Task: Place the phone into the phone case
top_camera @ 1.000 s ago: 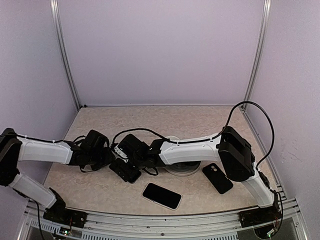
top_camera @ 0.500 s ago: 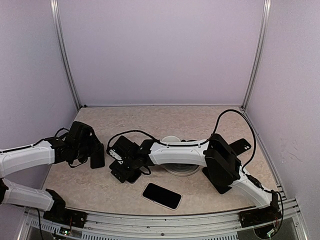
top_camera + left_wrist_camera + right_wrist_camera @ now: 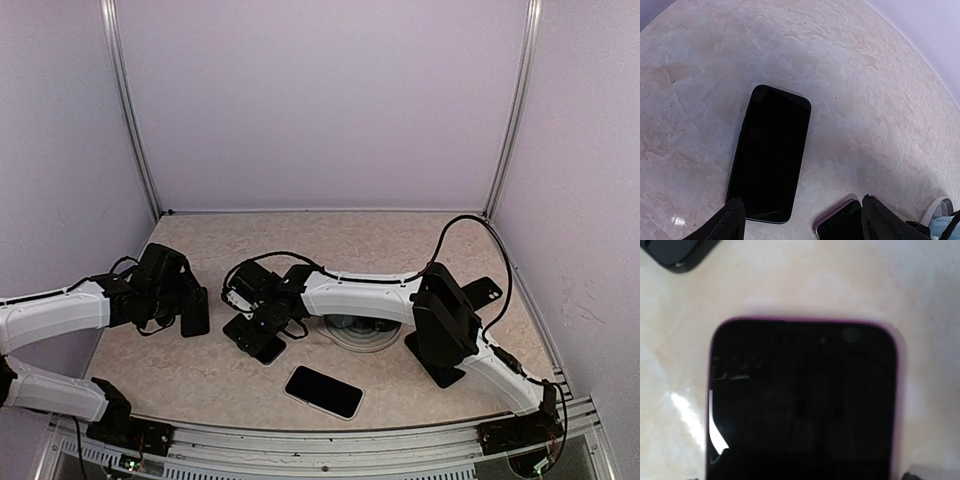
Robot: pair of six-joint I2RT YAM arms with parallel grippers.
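The phone (image 3: 802, 405) lies screen up on the table, its dark glass framed by a thin purple rim. I cannot tell whether that rim is the phone case. My right gripper (image 3: 257, 318) hangs close over the phone (image 3: 256, 340), jaws wide astride its width; only one fingertip (image 3: 910, 475) shows, just outside the rim. My left gripper (image 3: 805, 222) is open and holds nothing. It stands back to the left (image 3: 182, 302). A flat black slab (image 3: 770, 160) lies beyond its fingers, and the purple-rimmed phone's corner (image 3: 840, 227) sits beside its right finger.
A second phone (image 3: 323, 391) with a pale rim lies near the front edge. A round white object (image 3: 352, 335) sits under the right forearm. A black case (image 3: 440, 372) lies half hidden by the right elbow, and another black piece (image 3: 486, 290) lies at the right. Walls close three sides.
My left arm pulled back to the left, away from the purple-rimmed phone, and its jaws widened. My right gripper stayed over the phone, shifting slightly; the right elbow swung left.
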